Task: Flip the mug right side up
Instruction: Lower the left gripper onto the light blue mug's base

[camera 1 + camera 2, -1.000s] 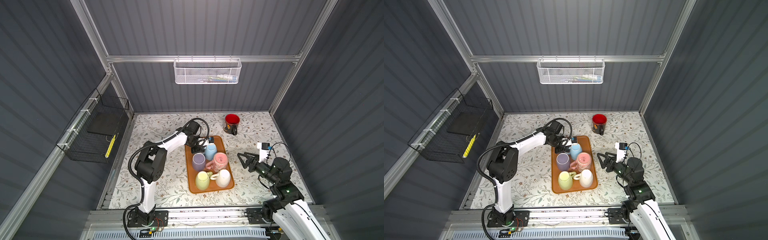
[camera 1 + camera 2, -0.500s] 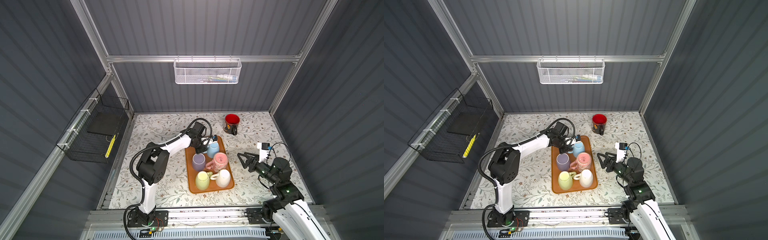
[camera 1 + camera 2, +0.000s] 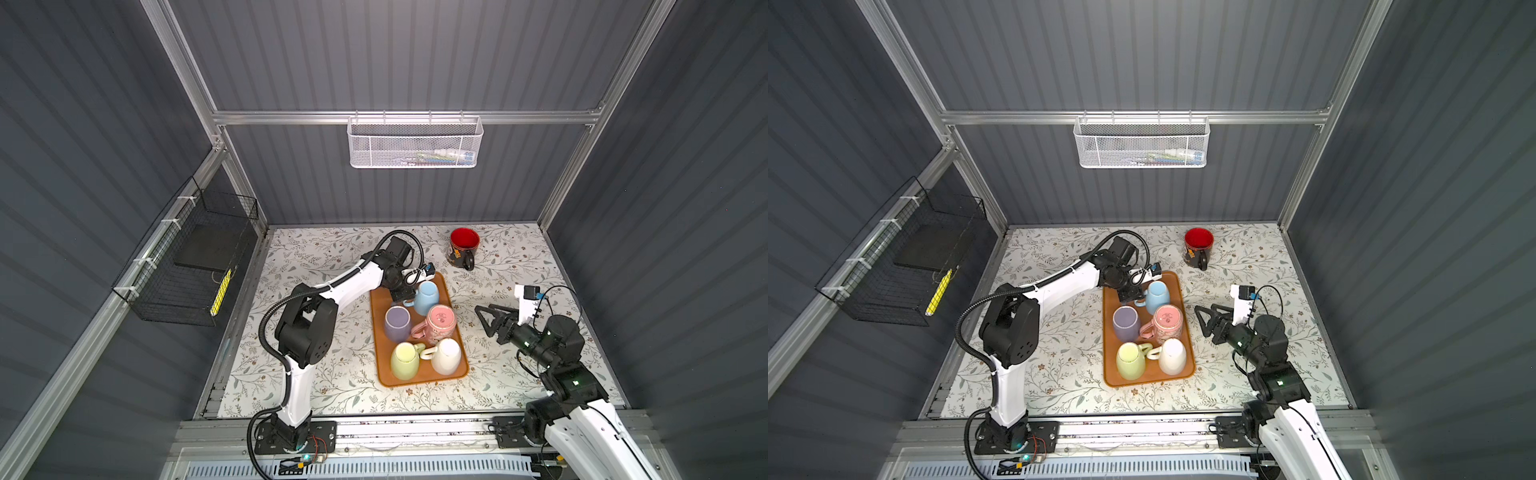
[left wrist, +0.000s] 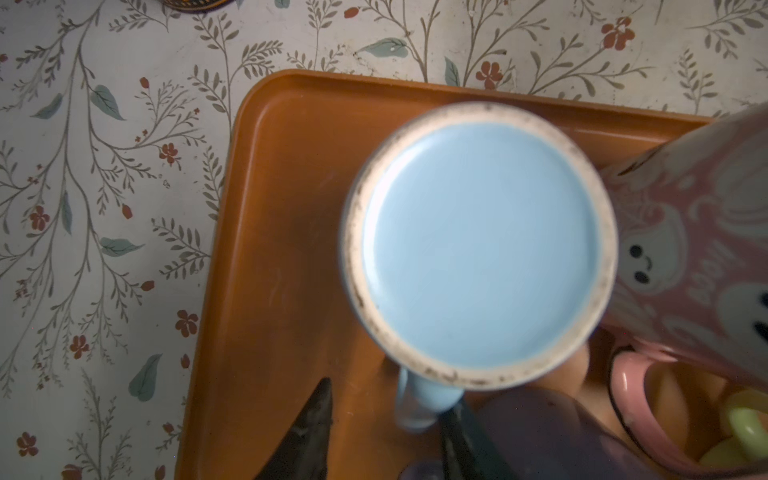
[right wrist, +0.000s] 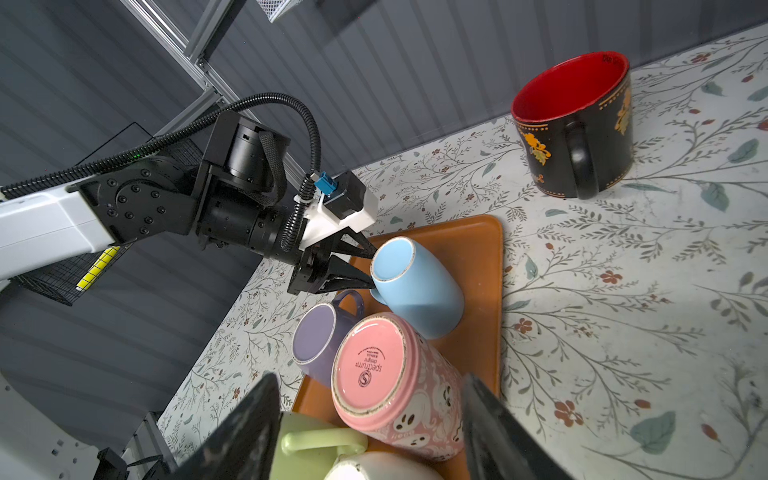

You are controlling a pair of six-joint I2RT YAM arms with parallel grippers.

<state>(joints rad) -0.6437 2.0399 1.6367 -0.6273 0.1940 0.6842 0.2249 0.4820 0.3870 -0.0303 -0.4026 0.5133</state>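
Blue mug (image 4: 478, 245), inverted on tray (image 4: 291, 208); left end effector (image 4: 388, 395) spread astride handle (image 4: 424, 399); misaligned closing could topple it against pink mug (image 4: 685, 249).

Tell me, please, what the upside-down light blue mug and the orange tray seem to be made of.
The light blue mug looks like glazed ceramic: glossy surface, bare speckled off-white foot ring. The orange tray is probably moulded plastic: smooth, semi-matte, rounded corner, raised rim.

At your eleven o'clock the left gripper (image 5: 373, 268), jaws parted, sits beside the base-up blue mug (image 5: 419, 291) on the orange tray (image 5: 478, 249); a black mug (image 5: 611, 145) stands upright at one o'clock.
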